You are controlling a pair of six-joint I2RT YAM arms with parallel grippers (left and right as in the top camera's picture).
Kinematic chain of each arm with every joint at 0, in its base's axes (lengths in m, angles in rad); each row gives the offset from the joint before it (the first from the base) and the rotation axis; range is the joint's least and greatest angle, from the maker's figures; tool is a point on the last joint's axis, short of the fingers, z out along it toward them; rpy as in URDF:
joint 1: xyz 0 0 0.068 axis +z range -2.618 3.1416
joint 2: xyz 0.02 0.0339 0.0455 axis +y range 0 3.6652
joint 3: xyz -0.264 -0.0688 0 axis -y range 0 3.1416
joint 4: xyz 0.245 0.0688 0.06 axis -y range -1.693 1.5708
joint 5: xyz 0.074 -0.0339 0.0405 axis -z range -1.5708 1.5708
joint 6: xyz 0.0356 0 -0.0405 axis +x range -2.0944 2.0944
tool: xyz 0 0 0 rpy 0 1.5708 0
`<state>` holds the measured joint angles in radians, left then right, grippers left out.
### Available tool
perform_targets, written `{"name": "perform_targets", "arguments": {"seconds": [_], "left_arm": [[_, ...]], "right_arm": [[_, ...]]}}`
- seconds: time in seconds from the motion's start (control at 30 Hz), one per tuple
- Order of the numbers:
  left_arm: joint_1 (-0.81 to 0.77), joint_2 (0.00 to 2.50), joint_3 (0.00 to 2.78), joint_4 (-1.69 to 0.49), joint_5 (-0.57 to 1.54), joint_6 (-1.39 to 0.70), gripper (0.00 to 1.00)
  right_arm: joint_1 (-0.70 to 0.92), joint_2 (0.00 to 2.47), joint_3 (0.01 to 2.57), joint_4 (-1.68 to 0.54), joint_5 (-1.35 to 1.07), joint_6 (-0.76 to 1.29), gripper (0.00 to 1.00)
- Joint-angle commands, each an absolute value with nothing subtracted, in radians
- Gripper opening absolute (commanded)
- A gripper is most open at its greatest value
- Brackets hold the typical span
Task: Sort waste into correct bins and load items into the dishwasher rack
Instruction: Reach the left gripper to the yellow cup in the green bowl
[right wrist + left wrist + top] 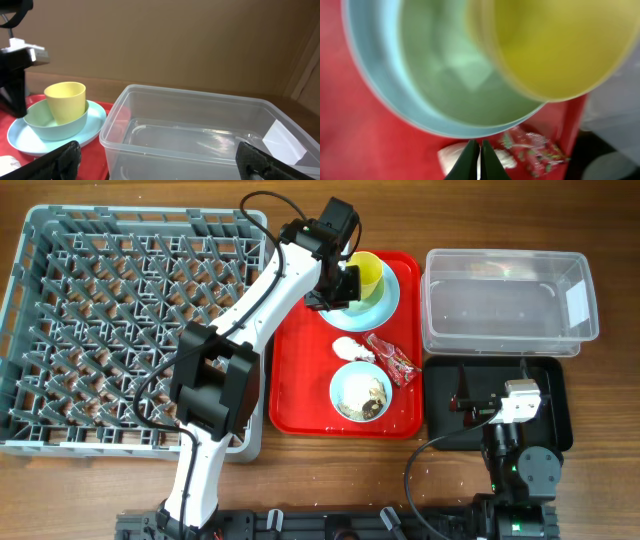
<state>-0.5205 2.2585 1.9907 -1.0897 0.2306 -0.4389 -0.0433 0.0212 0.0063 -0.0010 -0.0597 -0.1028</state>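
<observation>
The yellow cup stands upright in a pale green bowl on the pale blue plate, at the upper right of the red tray in the overhead view. The left gripper hovers at the cup's left side, its fingers pressed almost together and holding nothing. The dishwasher rack holds nothing, so loading looks barely begun. Next, the jaws must open and straddle the cup's wall. The right gripper sits spread wide and empty over the black tray, at lower right.

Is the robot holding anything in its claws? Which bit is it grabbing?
Nothing is held. The left claw is shut and empty by the bowl; the right claw is open and empty, facing the tub.
</observation>
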Motion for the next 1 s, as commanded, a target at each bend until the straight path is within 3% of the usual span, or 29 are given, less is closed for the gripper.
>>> {"name": "perform_targets", "arguments": {"seconds": [0.0,0.3,0.97], "left_arm": [[-0.522,2.274,1.995,-1.132,0.155,-0.427,0.04],[-0.525,2.274,1.817,-1.001,0.084,-0.461,0.04],[-0.489,2.271,1.818,-0.922,0.167,-0.506,0.04]], "right_arm": [[-0.049,0.016,0.005,0.002,-0.065,-0.105,1.0],[-0.049,0.016,0.005,0.002,-0.065,-0.105,1.0],[-0.049,0.016,0.005,0.002,-0.065,-0.105,1.0]]}}
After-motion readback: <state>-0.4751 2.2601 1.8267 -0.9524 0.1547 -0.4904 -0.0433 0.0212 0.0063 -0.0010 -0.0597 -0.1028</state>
